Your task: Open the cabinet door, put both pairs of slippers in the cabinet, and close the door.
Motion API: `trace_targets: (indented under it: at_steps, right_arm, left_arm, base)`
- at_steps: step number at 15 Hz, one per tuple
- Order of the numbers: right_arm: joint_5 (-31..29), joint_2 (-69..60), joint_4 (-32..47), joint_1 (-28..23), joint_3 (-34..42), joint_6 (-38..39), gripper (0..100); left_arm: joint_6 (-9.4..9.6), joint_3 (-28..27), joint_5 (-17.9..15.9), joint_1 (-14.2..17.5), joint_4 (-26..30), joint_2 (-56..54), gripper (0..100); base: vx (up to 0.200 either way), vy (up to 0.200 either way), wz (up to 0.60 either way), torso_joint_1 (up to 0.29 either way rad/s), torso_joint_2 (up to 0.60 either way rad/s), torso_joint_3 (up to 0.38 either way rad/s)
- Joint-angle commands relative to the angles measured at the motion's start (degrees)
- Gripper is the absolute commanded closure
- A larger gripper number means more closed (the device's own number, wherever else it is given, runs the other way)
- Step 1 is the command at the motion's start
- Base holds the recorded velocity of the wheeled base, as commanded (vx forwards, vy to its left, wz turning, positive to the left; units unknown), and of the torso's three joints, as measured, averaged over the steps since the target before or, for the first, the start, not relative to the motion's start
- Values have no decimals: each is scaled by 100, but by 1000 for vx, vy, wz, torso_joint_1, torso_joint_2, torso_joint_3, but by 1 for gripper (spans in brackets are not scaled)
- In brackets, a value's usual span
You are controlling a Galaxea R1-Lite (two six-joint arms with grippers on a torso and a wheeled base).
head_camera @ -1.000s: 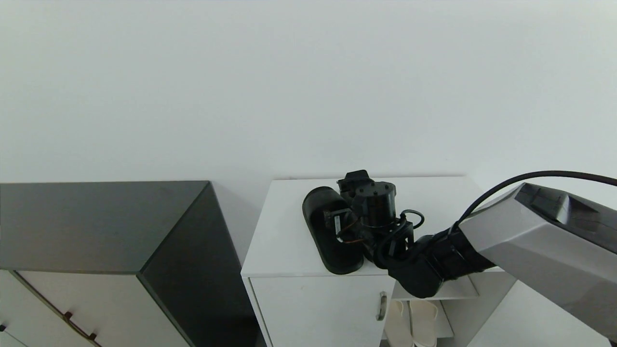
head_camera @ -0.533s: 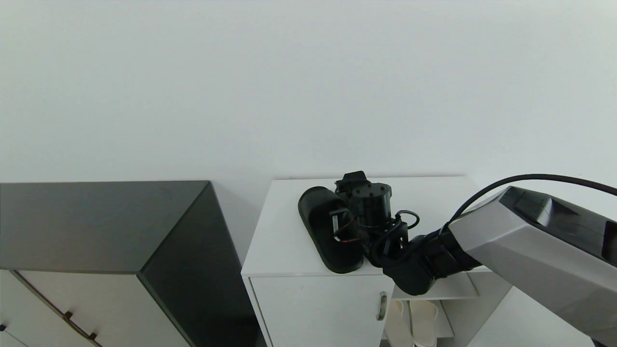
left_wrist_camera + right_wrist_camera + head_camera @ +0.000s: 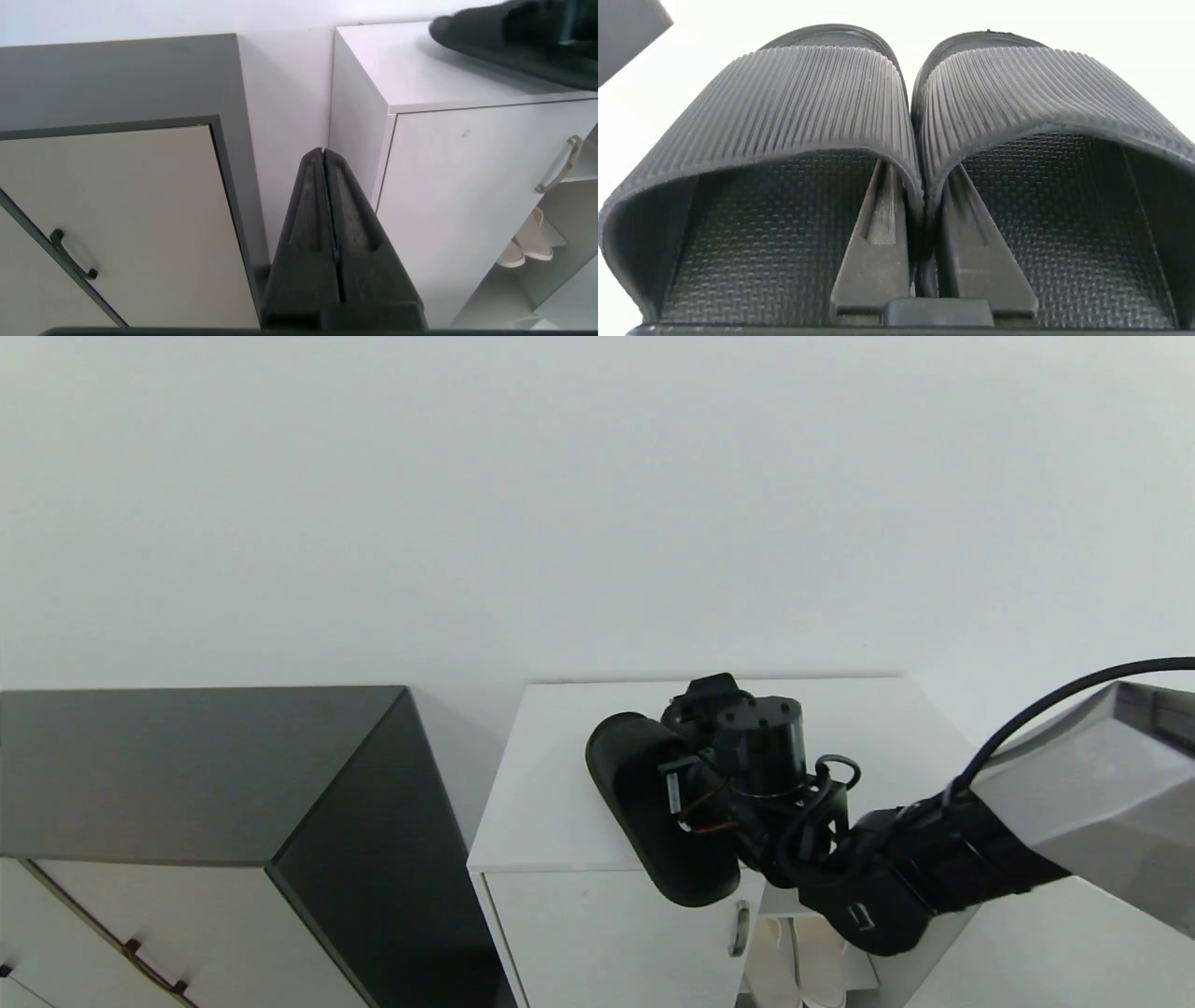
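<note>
A pair of black slippers (image 3: 644, 803) lies on the white cabinet's top (image 3: 551, 784), its near end hanging over the front edge. My right gripper (image 3: 686, 784) is shut on the slippers: the right wrist view has one finger (image 3: 873, 243) inside each ribbed strap (image 3: 803, 103), pinching the two inner walls together. A beige pair (image 3: 803, 952) stands on a shelf in the open right half of the cabinet. The left door (image 3: 607, 933) with its handle (image 3: 739, 927) is shut. My left gripper (image 3: 324, 154) is shut on nothing, low before the gap between the two cabinets.
A dark-topped cabinet (image 3: 187, 765) with beige door fronts stands to the left of the white one (image 3: 467, 187), a narrow gap between them. A plain white wall runs behind both.
My right gripper has pulled the black slippers forward and a little right, so their near end now overhangs the cabinet's front edge. The left arm has stayed put.
</note>
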Motion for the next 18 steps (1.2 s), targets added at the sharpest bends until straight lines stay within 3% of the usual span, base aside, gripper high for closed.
trace_targets:
  at_steps: [1,4,10,18]
  right_arm:
    - [252,-979,-321,170,1161,24,100]
    - [859,-1761,-497,197,2171,24,100]
    - [841,-1822,-497,214,2242,24,100]
    - [832,-1822,-497,241,2294,-11,100]
  left_arm:
    - [0,0,-2,-1,0,8,100]
    - [-9,0,-2,-1,-9,8,100]
    - [-9,0,-2,-1,0,8,100]
    - [-18,0,-2,-1,-9,8,100]
  base:
    - [0,0,0,0,0,0]
    - [0,0,0,0,0,0]
    - [0,0,0,0,0,0]
    - [-200,0,0,4,4,2]
